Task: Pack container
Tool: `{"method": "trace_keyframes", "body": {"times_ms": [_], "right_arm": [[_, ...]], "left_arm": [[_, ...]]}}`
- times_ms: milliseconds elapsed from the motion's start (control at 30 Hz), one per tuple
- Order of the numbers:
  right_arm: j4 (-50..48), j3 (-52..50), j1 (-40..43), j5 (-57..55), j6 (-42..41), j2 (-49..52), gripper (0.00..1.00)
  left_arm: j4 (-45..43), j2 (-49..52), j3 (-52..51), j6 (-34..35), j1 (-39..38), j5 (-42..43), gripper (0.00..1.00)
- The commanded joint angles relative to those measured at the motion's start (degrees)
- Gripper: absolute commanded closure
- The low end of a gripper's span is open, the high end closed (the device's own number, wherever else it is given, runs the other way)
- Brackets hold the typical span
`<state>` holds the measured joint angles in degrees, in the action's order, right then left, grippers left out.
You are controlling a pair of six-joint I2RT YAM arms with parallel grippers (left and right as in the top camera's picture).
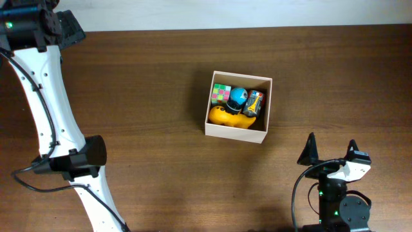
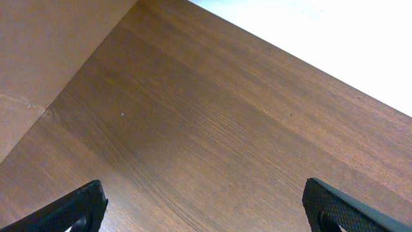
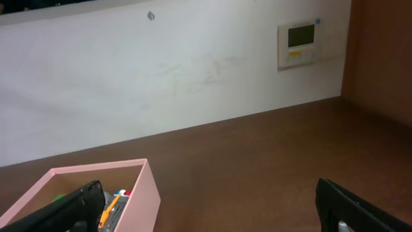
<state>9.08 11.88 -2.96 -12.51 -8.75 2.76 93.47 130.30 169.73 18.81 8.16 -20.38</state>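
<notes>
The container (image 1: 234,131) is a square light pink box, tan inside, at the middle of the table. In it lie a yellow-orange duck (image 1: 230,117), a blue ball (image 1: 239,96), a multicoloured cube (image 1: 221,94) and a dark toy with orange marks (image 1: 255,103). My right gripper (image 1: 331,152) is open and empty, near the table's front right, apart from the box. In the right wrist view (image 3: 212,209) the box corner (image 3: 138,196) shows at lower left. My left gripper (image 1: 67,29) is at the far left back corner; in the left wrist view (image 2: 206,206) it is open over bare wood.
The brown wooden table (image 1: 148,84) ends at a white wall (image 3: 161,71) behind. A brown panel (image 2: 45,51) stands beside the left gripper. The left arm (image 1: 45,109) runs along the table's left side. A wall control unit (image 3: 298,42) hangs on the wall.
</notes>
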Motion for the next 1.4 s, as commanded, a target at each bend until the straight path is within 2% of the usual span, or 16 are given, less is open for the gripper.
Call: {"method": "trace_keyframes", "body": {"times_ms": [0,433,933,1233,1300,1367], "right_arm": [[0.70,-0.44,0.46,0.31,0.37,-0.68,0.01],[9.14,-0.44,0.46,0.31,0.37,-0.68,0.01],[31.80,-0.44,0.46,0.31,0.37,-0.68,0.01],[37.22,-0.44,0.46,0.31,0.37,-0.68,0.01],[37.22,-0.44,0.46,0.31,0.37,-0.68,0.01],[37.22,-0.44,0.46,0.31,0.37,-0.68,0.01]], "left_arm": [[-0.13,0.00,0.90,-0.46,0.26,0.02,0.01],[-0.13,0.00,0.90,-0.46,0.26,0.02,0.01],[-0.13,0.00,0.90,-0.46,0.26,0.02,0.01],[-0.09,0.00,0.90,-0.46,0.26,0.11,0.01],[0.09,0.00,0.90,-0.44,0.26,2.05,0.01],[0.07,-0.02,0.90,-0.46,0.63,7.58,0.01]]}}
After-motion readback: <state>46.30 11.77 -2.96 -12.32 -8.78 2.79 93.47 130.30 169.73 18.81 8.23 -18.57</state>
